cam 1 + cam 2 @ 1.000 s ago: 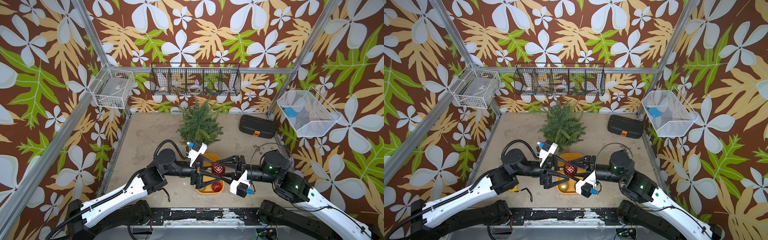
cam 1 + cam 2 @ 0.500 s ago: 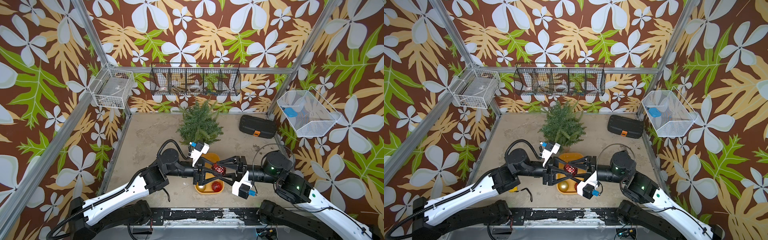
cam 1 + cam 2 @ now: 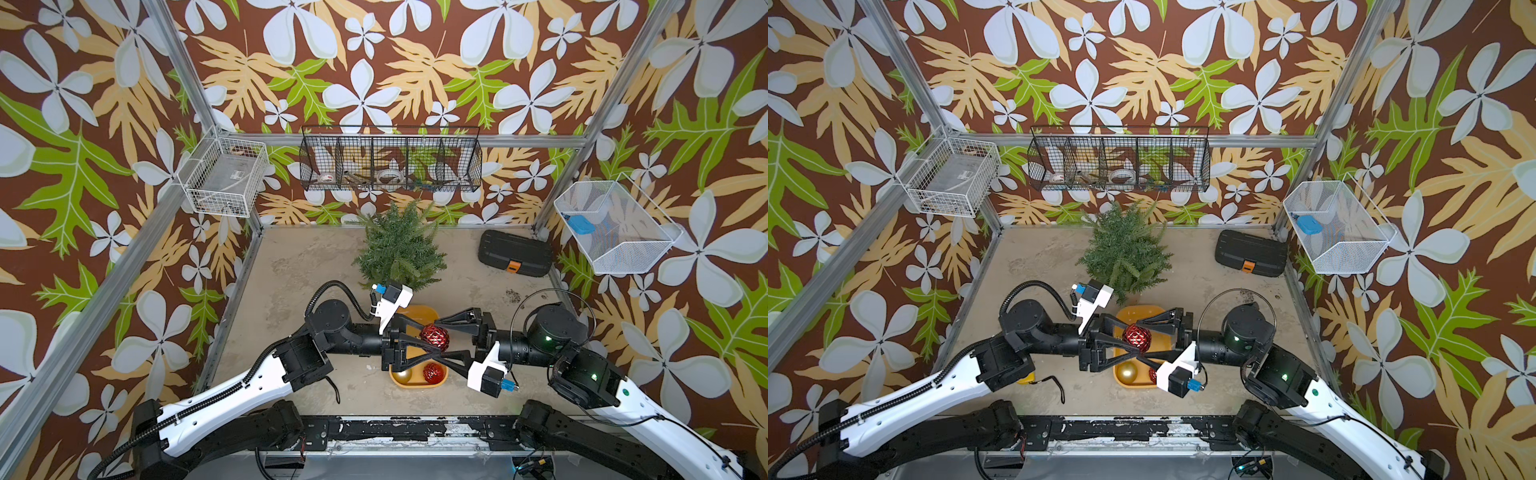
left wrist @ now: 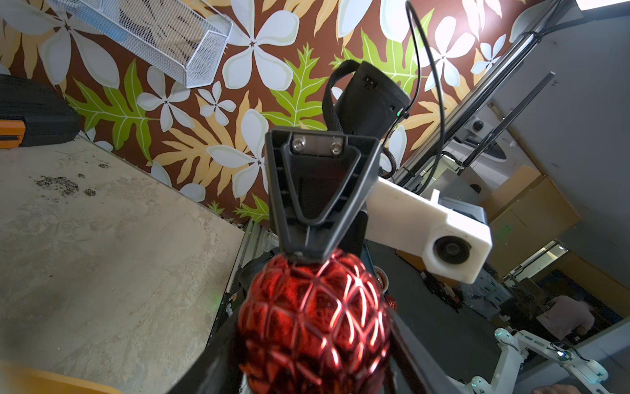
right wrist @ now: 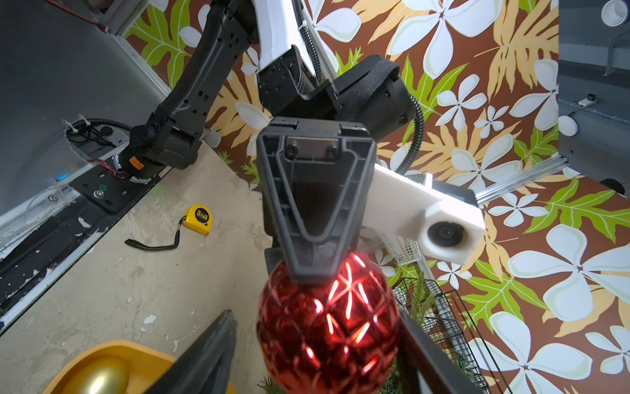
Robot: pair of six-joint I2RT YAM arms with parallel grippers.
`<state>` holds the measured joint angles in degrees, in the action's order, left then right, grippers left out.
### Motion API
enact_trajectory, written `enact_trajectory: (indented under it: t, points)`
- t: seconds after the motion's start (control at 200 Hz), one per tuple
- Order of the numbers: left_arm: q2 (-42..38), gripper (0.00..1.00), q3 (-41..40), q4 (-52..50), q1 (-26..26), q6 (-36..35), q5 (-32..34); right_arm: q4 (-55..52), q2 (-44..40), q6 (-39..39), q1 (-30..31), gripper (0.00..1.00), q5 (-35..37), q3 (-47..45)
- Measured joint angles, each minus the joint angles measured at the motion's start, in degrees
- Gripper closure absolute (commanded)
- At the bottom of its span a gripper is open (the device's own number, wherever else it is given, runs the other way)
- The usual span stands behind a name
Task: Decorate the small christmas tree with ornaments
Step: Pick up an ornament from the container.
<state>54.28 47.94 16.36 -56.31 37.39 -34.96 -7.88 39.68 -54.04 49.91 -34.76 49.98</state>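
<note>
Item: faceted red bauble [image 3: 434, 337], aloft over yellow tray [image 3: 419, 385] near table's [image 3: 291, 270] front edge. Left gripper [image 4: 313, 320] pinched it; right gripper [image 5: 315, 314] stood spread around it.

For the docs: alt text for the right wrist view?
A faceted red bauble sits close up between the right gripper's fingers, a gap showing beside one; one of the left gripper's fingers, face-on, rests on it. Beyond lie a gold bauble in a yellow tray and a yellow tape measure.
</note>
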Motion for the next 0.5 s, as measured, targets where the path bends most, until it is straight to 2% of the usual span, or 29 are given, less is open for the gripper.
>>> enact_trajectory:
  t: [0.25,0.5]
  points:
    - [-1.0,0.5,-0.8,4.8,0.0,3.3,1.3,11.6,-1.5,7.4,0.0,0.25,-1.8,-4.2]
    - [-1.0,0.51,-1.0,6.6,0.0,4.5,2.7,16.0,1.1,9.1,0.0,0.27,-3.5,-2.5]
